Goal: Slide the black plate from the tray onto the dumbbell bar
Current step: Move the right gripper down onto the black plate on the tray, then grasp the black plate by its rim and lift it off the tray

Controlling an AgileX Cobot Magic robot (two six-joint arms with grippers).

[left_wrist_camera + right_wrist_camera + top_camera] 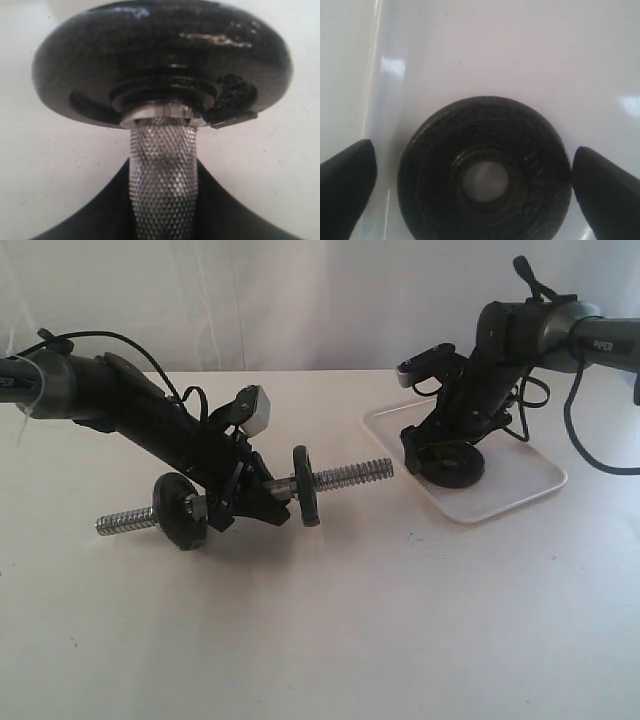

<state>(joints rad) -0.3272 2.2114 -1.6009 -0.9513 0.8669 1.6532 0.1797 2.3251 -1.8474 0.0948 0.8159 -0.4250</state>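
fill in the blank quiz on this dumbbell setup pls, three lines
1. The right pincer hangs ____ over the black plate on the tray, one finger on either side.
2. The left pincer grips the dumbbell bar by its ____ section.
3. That bar carries ____ black discs.

Missing words: open; middle; two

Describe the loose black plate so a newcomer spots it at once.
Find the white tray at the right of the exterior view. On it lies one black plate, flat, under the right gripper, whose jaws are open. The two other black discs stand on edge on the dumbbell bar; only this one lies off it.
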